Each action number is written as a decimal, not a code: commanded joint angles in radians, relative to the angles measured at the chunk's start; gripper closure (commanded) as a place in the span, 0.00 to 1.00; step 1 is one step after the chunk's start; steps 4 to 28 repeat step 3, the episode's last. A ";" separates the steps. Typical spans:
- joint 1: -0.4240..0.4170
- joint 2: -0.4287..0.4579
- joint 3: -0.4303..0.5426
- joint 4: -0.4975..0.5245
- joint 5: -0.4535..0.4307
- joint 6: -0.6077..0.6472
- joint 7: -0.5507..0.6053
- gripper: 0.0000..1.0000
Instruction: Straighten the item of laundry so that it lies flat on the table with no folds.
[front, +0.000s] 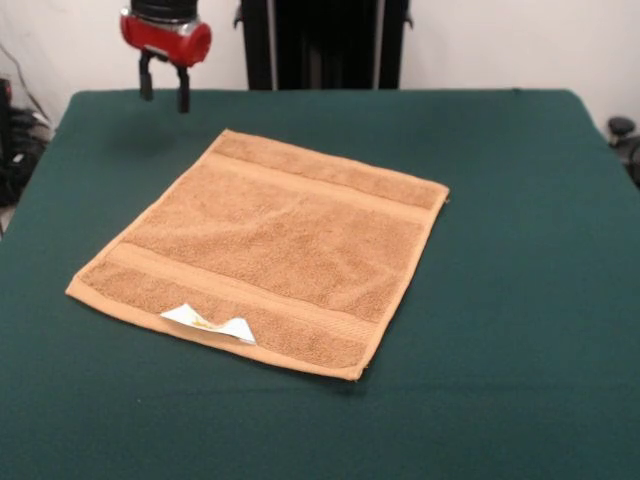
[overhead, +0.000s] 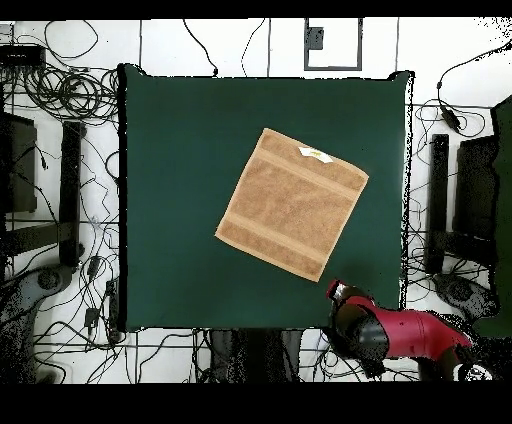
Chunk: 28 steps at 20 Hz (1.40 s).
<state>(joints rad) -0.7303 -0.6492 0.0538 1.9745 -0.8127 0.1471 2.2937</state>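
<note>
The tan-orange towel lies spread flat on the dark green table, turned at an angle, with a woven band near each short end. Its white care tag sticks out at the near edge. In the overhead view the towel sits a little right of the table's middle, tag at its far edge. My gripper hangs above the table's far left corner in the front view, off the towel, fingers apart and empty. In the overhead view the gripper is just past the towel's near right corner.
The robot's black pedestal stands behind the table's far edge. Cables and dark equipment lie on the floor around the table. A black object sits off the table's right side.
</note>
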 joint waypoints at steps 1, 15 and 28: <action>0.042 0.032 0.024 -0.022 0.020 -0.060 0.075 0.00; 0.031 0.039 0.048 -0.029 0.005 -0.038 0.038 0.00; 0.031 0.039 0.048 -0.029 0.005 -0.038 0.038 0.00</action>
